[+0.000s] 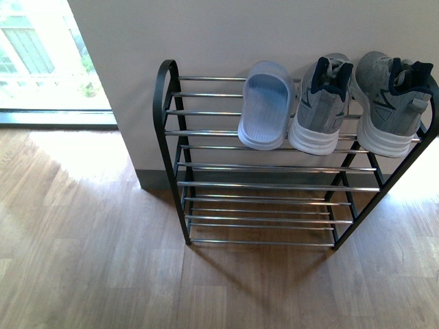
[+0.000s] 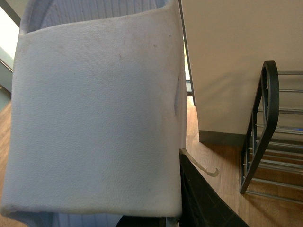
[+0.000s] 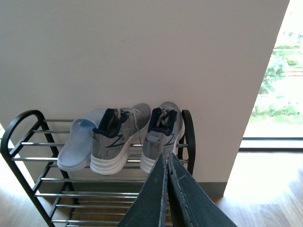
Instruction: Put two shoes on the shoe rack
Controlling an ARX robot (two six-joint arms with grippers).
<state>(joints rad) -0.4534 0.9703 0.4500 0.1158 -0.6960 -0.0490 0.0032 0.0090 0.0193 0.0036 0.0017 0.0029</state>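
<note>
The left fingers [image 2: 177,208] pinched a pale slide [image 2: 94,113], the right fingers [image 3: 166,189] pressed together, and a slack pinch could drop it short of the rack [image 1: 168,123].

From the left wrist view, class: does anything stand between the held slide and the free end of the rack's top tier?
Nothing visible does: only open floor lies between the slide and the rack.

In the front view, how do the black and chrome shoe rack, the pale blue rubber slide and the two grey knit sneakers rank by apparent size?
1. Black and chrome shoe rack, clearly largest.
2. The two grey knit sneakers: alike, so not ranked against each other.
3. Pale blue rubber slide, slightly smaller than either sneaker.
</note>
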